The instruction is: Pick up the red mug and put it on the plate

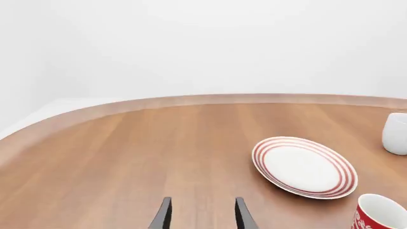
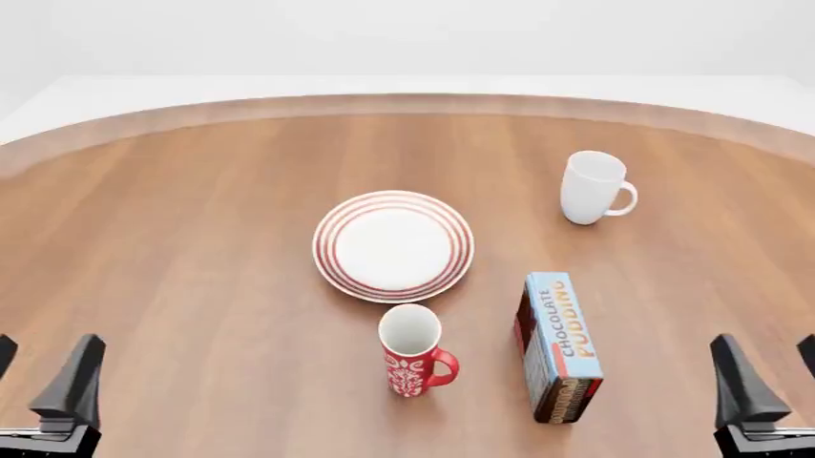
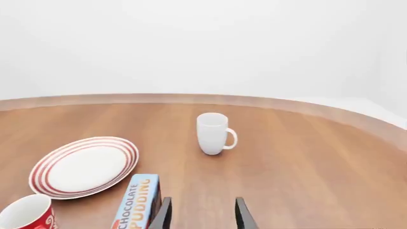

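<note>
Nothing is picked up yet, so you are at the very first step. The red mug (image 2: 413,351) stands upright on the table (image 2: 191,248), near the middle of the near edge, with its handle toward the right side. The plate (image 2: 393,245) lies flat just past it, closer to the middle of the table, and it has nothing on it. Mug and plate are very near each other, but it looks like they do not touch.

Your left gripper (image 2: 45,382) waits low at the near left corner, and your right gripper (image 2: 764,382) waits low at the near right corner. Both have their fingers spread apart with nothing between them. Both are well apart from the mug.

Next, I think you need to bring one arm in toward the middle and come down over the mug. The left side looks easier, because a chocolate pudding box (image 2: 558,345) lies just beside the mug on the right. Grab the mug by its rim or body and do not tip it.

A plain white mug (image 2: 593,188) stands toward the far right edge. Leave it alone.

The table is smooth brown wood with a rounded far edge. Behind it the room is plain white.
</note>
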Robot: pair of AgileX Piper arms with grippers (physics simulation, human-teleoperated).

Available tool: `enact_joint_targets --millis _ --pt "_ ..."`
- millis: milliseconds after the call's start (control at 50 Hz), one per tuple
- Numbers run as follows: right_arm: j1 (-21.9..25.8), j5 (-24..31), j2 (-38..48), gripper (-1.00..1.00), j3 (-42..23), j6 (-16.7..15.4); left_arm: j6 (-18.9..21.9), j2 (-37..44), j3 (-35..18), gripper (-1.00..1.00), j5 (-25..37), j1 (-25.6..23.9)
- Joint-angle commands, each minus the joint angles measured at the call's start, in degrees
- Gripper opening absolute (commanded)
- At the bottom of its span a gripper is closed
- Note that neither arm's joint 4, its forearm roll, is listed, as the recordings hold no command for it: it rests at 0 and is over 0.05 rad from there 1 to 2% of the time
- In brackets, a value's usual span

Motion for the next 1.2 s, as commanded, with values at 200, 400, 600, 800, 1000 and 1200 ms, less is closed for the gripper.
enact_joint_targets --millis 200,400,600,800,1000,1200 --pt "-1.0 0.3 0.3 1.00 -0.9 -1.4 0.0 0.3 -0.1 1.00 -0.1 0.0" --pt "5.2 5.9 2.6 1.00 -11.9 -1.1 0.0 0.3 -0.1 1.00 -0.1 0.0" --pt "15.0 10.2 10.7 1.00 -23.0 -7.8 0.0 0.3 -0.1 1.00 -0.1 0.0" --pt "21.0 13.5 18.5 1.00 -30.6 -11.7 0.0 0.3 -0.1 1.00 -0.1 0.0" --pt "26.0 17.0 26.4 1.00 -38.0 -9.9 0.0 0.3 -0.1 1.00 -0.1 0.0" --pt "30.9 19.7 32.8 1.00 -41.3 -12.7 0.0 0.3 -0.1 1.00 -0.1 0.0"
